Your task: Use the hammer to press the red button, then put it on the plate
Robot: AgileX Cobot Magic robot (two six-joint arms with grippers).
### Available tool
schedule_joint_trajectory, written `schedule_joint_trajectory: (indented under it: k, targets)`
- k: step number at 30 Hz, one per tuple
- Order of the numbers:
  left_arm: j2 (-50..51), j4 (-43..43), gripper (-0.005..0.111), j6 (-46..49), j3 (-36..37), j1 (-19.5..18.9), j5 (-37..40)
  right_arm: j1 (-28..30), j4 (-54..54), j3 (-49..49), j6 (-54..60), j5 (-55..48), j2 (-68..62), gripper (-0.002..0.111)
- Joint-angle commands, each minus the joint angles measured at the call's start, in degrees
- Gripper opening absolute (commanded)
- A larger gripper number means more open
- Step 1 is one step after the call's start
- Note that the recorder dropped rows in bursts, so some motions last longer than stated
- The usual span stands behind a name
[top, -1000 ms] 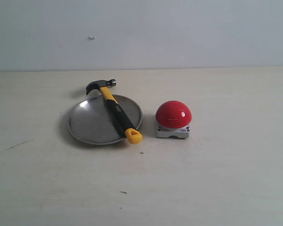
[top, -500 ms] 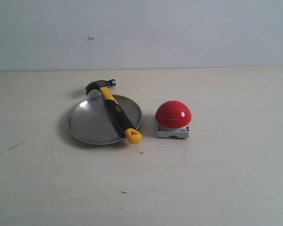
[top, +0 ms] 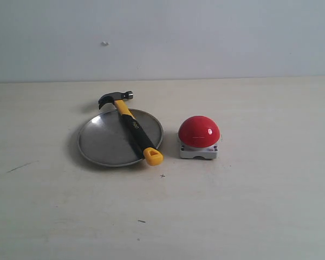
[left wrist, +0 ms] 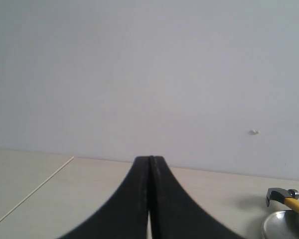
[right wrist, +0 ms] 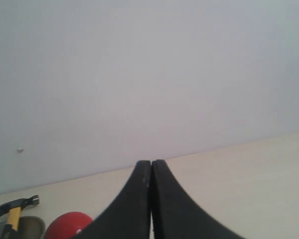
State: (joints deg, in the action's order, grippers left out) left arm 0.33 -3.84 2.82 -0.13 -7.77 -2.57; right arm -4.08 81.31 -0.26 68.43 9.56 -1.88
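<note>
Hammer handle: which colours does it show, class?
Yellow and black: the hammer has a yellow neck, black grip and yellow end, clearest in the exterior view.

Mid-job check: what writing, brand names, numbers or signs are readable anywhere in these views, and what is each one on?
Hammer: a short run of white letters on the black part of the handle, too small and blurred to read.
Red button: no writing; the white spot on the dome is only glare.
Plate: no markings visible.
Both wrist views: nothing readable.
</note>
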Motion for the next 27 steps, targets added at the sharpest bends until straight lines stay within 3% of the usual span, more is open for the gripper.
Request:
schedule_joint_trajectory:
  k: [1,4,20,23,27]
  targets:
    - [-0.33,0.21,0.000,-0.26,0.13,-0.27,-0.21,9.77,-1.96,0.26,0.95,-8.33,1.31,0.000]
    - [-0.33,0.21,0.000,-0.26,0.13,-0.27,-0.21,12.43,-1.96,0.26,0.95,-9.06,1.31,0.000]
    - [-0.33,0.21,0.000,-0.26,0.13,-0.27,-0.21,12.55,-4.08,0.26,-1.59,-9.56,1.31,0.000]
    - [-0.33,0.21,0.000,-0.26,0.13,-0.27,-0.21,12.55,-24.68,0.26,-22.28,-9.99,1.31,0.000]
    - [-0.33,0.21,0.000,-0.26,0.13,-0.27,-0.21,12.55,-75.28,0.26,-72.68,-10.45,1.31,0.000]
